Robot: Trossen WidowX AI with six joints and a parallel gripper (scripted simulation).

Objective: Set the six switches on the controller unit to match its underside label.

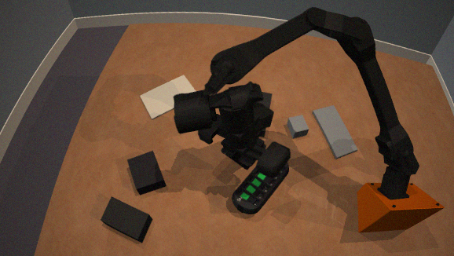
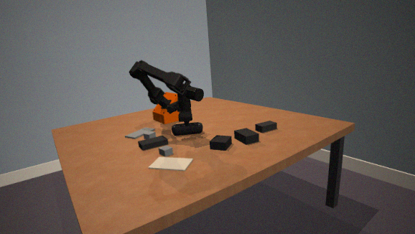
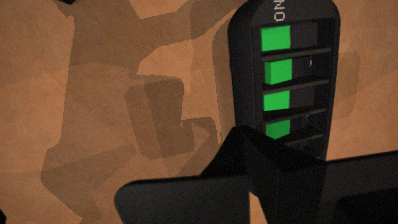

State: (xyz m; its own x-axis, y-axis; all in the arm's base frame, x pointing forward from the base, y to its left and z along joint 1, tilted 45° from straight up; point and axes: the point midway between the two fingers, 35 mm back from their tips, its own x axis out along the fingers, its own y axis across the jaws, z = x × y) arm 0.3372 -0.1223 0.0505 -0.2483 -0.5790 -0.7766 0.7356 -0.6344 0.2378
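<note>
Black end effector (image 3: 272, 150) shut, empty.

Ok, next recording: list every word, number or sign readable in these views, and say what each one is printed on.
"ON": white letters, seen sideways in the wrist view, on the rounded end of the dark grey controller unit, on the side of the switches' green ends.
Switch numbers: small pale marks beside the rocker switches, too blurred to read.
Top and exterior views: nothing readable; the unit is too small there.
No text on the other blocks, plates, the shut fingers or the orange base.
</note>
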